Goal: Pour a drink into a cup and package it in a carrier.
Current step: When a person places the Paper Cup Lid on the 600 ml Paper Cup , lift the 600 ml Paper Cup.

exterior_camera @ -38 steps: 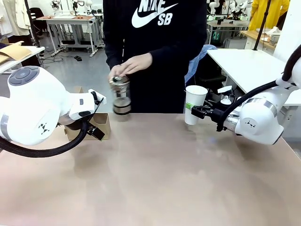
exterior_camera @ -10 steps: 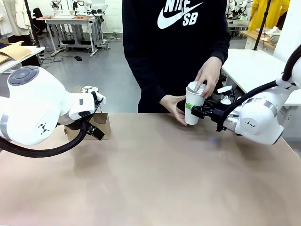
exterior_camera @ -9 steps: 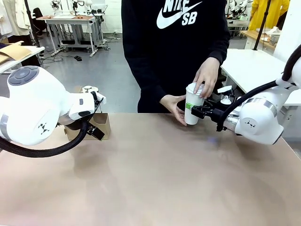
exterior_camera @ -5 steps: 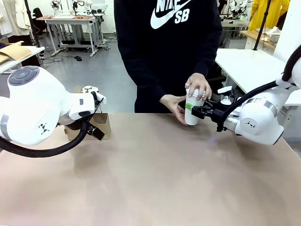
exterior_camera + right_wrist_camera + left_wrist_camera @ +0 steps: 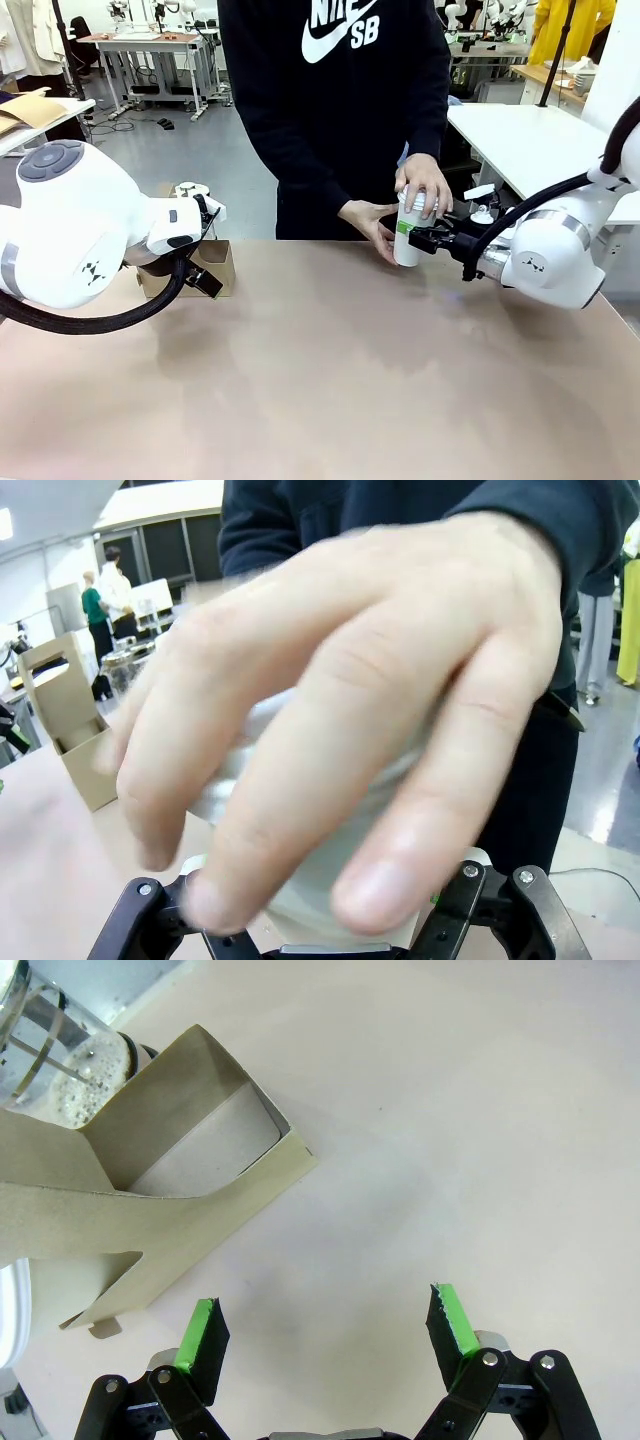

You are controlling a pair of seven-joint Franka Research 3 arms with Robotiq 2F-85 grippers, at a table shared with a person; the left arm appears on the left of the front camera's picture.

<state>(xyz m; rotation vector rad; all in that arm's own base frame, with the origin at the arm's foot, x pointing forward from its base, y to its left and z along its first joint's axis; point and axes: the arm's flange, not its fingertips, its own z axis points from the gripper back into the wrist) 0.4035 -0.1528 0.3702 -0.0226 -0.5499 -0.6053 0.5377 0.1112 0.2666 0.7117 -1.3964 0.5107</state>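
Note:
A white paper cup [image 5: 408, 232] with a green band is held up above the table near its far edge, and my right gripper [image 5: 424, 238] is shut on its side. One of the person's hands [image 5: 424, 186] lies over the cup's top; the other hand [image 5: 372, 222] is against its left side. In the right wrist view that upper hand [image 5: 350, 710] covers most of the cup [image 5: 335, 885] between my fingers. The drink is hidden. The brown cardboard carrier [image 5: 216, 262] sits at the far left. My left gripper [image 5: 325, 1325] hangs open over bare table beside the carrier [image 5: 170, 1170].
A glass jug [image 5: 50, 1040] with foam inside stands just behind the carrier, with its top [image 5: 190, 189] showing past my left arm. The person stands at the far edge, between the carrier and the cup. Bare table surface [image 5: 330, 380] stretches across the middle and front.
The person's upper hand has come down from the cup's rim to cover its top, and the body has shifted left. Earlier the person held the glass jug. Neither arm has moved.

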